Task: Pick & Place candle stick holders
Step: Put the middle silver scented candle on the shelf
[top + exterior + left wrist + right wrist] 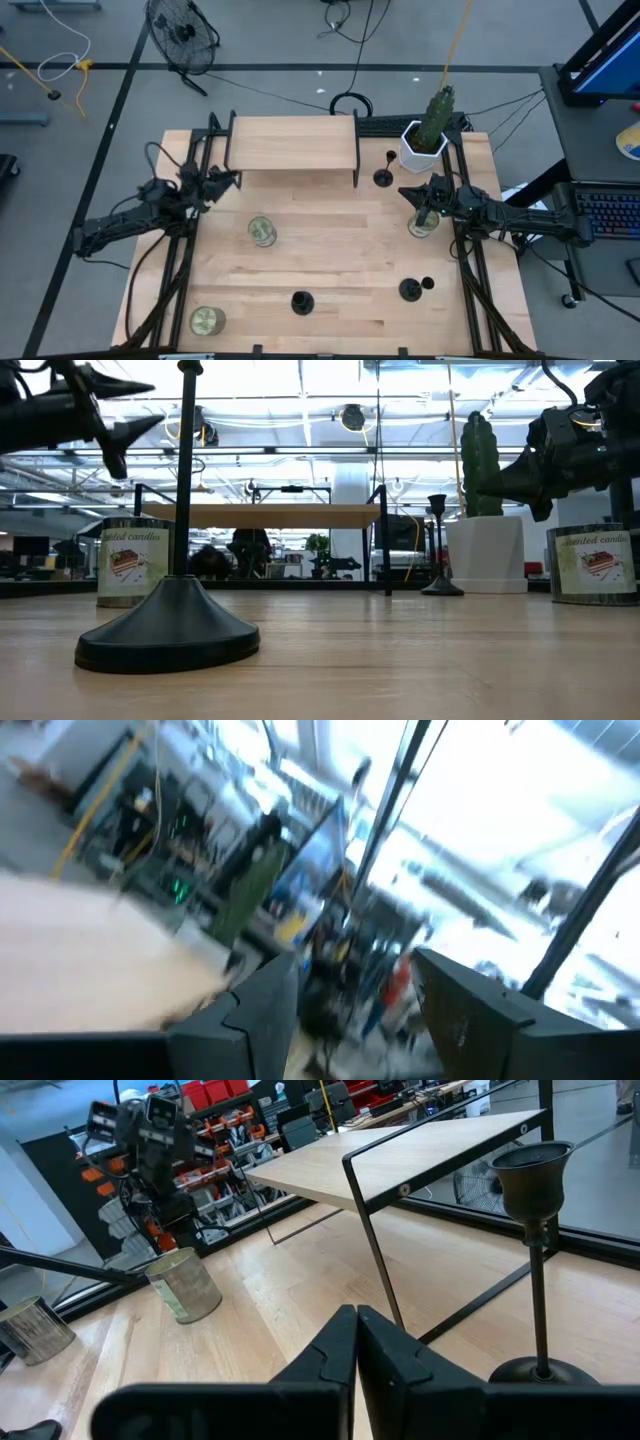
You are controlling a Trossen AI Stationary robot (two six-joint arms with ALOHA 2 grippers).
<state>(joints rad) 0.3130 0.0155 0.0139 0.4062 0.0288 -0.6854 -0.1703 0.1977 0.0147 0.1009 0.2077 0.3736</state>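
High view first: the pale wooden table (330, 250) with its fine plank grain fills most of the scene, and I'll place everything from the small raised shelf (293, 143) at its far edge, a flat wooden board on thin black metal legs. Right of the shelf sits a white faceted pot (418, 146) holding a green cactus. Three glass candle jars (262, 230) stand about, round and greenish-yellow. The candle stick holders (384, 176) are matte black, each a round disc base with a thin stem and small cup: one just off the shelf's right leg, two well in front of the shelf near the front edge. Left of the shelf the left gripper (226, 179) hangs raised and angled, fingers spread, empty. Right of it, the right gripper (408, 191) points inward, fingers pressed together.
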